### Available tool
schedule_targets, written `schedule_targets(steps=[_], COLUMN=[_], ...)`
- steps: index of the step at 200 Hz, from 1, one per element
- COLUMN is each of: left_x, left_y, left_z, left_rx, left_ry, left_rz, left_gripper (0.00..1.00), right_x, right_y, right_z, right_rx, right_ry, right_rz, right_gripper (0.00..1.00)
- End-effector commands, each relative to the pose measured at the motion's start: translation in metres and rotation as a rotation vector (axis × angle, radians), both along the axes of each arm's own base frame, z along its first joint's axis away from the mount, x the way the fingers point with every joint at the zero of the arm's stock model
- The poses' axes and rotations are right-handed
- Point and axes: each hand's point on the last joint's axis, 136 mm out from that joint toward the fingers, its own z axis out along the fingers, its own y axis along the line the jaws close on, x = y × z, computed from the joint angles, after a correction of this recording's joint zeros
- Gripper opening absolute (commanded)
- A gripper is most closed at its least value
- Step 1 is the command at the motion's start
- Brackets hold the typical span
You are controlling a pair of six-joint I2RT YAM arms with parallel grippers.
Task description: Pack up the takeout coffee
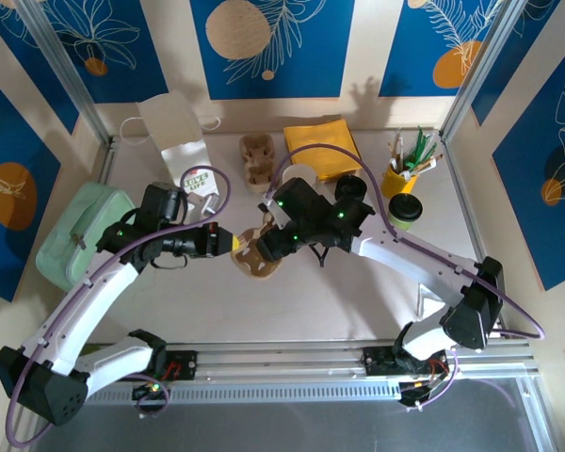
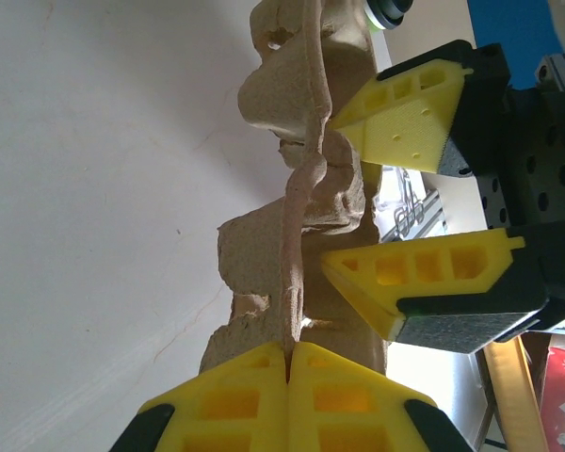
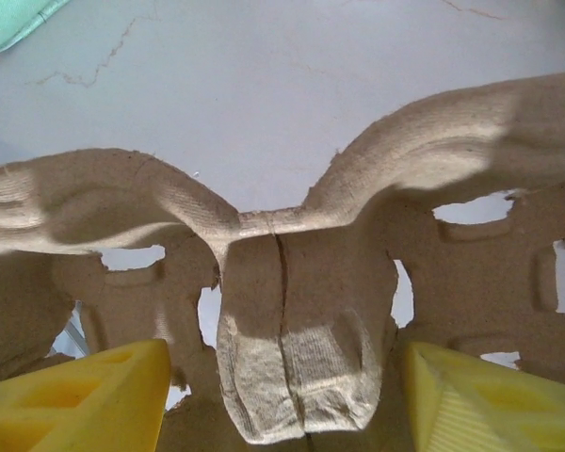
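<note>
A brown pulp cup carrier [image 1: 255, 260] hangs over the middle of the table between both arms. My left gripper [image 1: 228, 245] is shut on the carrier's thin edge [image 2: 297, 273], its yellow tips [image 2: 290, 353] pinched together on the rim. My right gripper [image 1: 266, 243] is open, its fingers [image 3: 85, 400] straddling the carrier's central post [image 3: 287, 358] with small gaps on each side. In the left wrist view the right gripper [image 2: 330, 193] shows with both jaws spread beside the carrier. The takeout coffee [image 1: 405, 211], a small cup with a black lid, stands at the right rear, away from both grippers.
A white paper bag [image 1: 174, 132] stands at the back left, with a second carrier [image 1: 256, 160] beside it. Yellow napkins [image 1: 322, 146], a stack of white cups [image 1: 299, 175], black lids [image 1: 350, 186] and a yellow stirrer holder [image 1: 400, 177] line the back. A green pouch [image 1: 80, 235] lies at left.
</note>
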Motion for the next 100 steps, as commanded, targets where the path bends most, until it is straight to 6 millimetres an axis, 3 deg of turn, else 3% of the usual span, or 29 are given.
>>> schedule_targets(steps=[1, 100], left_x=[-0.0022, -0.0046], left_y=[-0.0009, 0.0008], left_z=[0.0043, 0.0038], left_rx=[-0.031, -0.033], left_ry=[-0.019, -0.022], left_rz=[-0.016, -0.009], left_gripper=[0.04, 0.04], right_x=[0.0014, 0.0057], right_y=[0.0069, 0.0088], right_z=[0.0043, -0.0046], right_rx=[0.014, -0.033], right_ry=[-0.002, -0.021], right_rz=[0.002, -0.016], right_gripper=[0.63, 0.53])
